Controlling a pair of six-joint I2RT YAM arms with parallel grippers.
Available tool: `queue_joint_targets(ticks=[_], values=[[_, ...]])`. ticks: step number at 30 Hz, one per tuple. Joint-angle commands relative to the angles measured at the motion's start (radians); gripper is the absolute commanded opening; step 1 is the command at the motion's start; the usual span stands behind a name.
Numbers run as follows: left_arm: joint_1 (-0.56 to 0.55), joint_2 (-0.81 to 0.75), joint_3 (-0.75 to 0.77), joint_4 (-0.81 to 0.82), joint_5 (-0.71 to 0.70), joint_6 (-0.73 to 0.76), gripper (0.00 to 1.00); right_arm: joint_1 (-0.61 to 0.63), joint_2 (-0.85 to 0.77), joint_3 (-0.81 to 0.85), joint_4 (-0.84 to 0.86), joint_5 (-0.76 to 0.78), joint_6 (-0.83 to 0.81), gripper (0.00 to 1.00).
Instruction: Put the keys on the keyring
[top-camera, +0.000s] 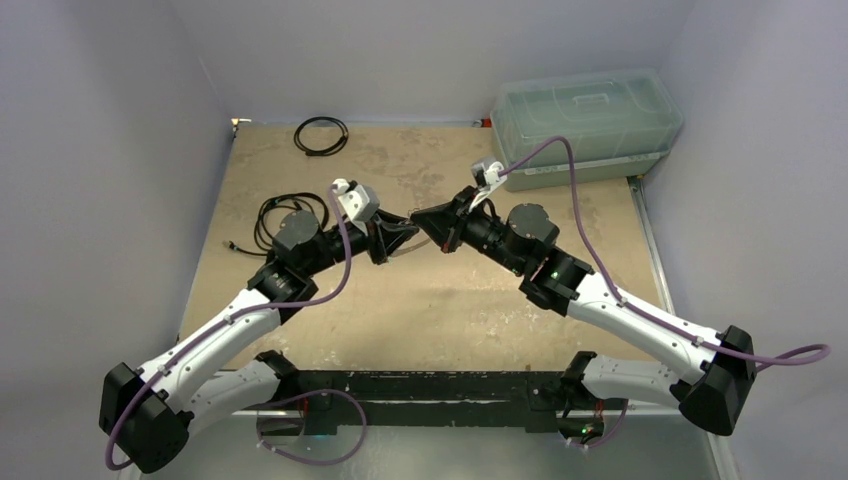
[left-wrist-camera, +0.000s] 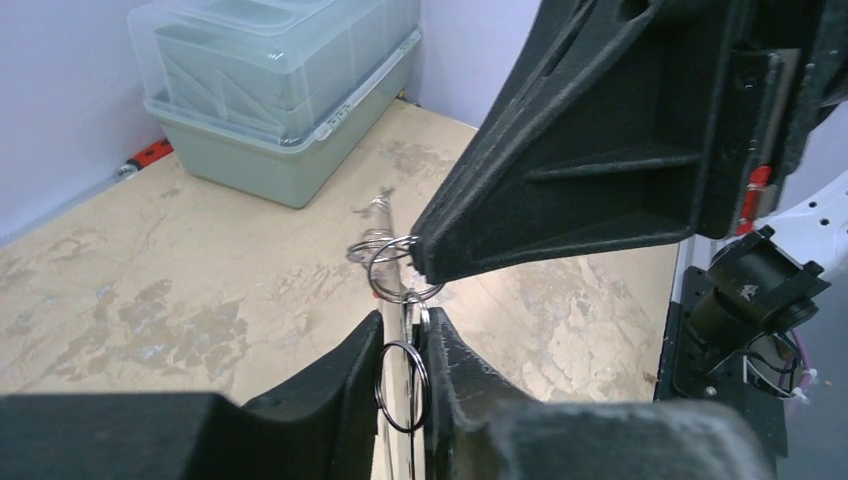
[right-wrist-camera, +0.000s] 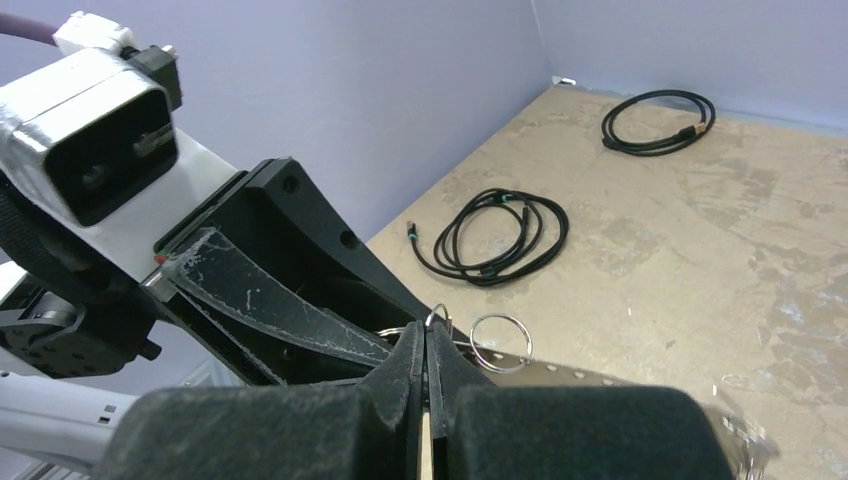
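Both arms meet over the middle of the table. My left gripper (top-camera: 395, 237) (left-wrist-camera: 405, 320) is closed narrowly on the keyring (left-wrist-camera: 398, 450), a flat silver-grey band seen edge-on, with a dark split ring (left-wrist-camera: 403, 385) spanning the gap between the fingers. In the right wrist view the keyring (right-wrist-camera: 600, 385) shows as a perforated metal strip with a loose split ring (right-wrist-camera: 500, 342) on it. My right gripper (top-camera: 428, 222) (right-wrist-camera: 427, 335) is shut on a small split ring (right-wrist-camera: 437, 318), its tip (left-wrist-camera: 420, 265) just above the left fingers. The keys are hidden.
A clear lidded plastic box (top-camera: 585, 125) (left-wrist-camera: 270, 90) stands at the back right. A thin black cable loop (top-camera: 321, 136) (right-wrist-camera: 658, 122) lies at the back left. A coiled black cord (top-camera: 270, 215) (right-wrist-camera: 490, 238) lies beside the left arm.
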Motion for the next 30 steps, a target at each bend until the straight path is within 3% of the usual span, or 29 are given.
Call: queue_joint_targets(ticks=[1, 2, 11, 12, 16, 18, 26, 30], values=[[-0.001, -0.01, 0.003, 0.095, 0.023, -0.009, 0.1, -0.001, -0.02, 0.021, 0.073, -0.013, 0.004, 0.0], [-0.001, -0.013, 0.003, 0.093, 0.021, -0.007, 0.0, -0.002, -0.021, 0.022, 0.073, -0.013, 0.004, 0.0], [-0.001, -0.057, 0.043, 0.011, 0.045, 0.029, 0.0, -0.002, -0.003, 0.07, 0.033, -0.068, 0.019, 0.0], [-0.002, -0.064, 0.064, -0.031, 0.048, 0.053, 0.0, -0.002, -0.001, 0.081, 0.017, -0.072, 0.019, 0.04], [-0.002, -0.088, 0.131, -0.177, 0.026, 0.14, 0.0, -0.002, 0.0, 0.105, -0.013, -0.1, 0.008, 0.39], [-0.002, -0.087, 0.147, -0.204, 0.027, 0.154, 0.0, -0.003, 0.0, 0.101, -0.004, -0.117, -0.002, 0.45], [-0.002, -0.102, 0.088, -0.11, -0.077, 0.049, 0.0, -0.003, -0.019, 0.034, 0.099, -0.15, -0.019, 0.47], [0.01, -0.114, 0.049, -0.06, -0.08, -0.002, 0.0, -0.002, 0.008, 0.053, 0.063, -0.096, -0.05, 0.41]])
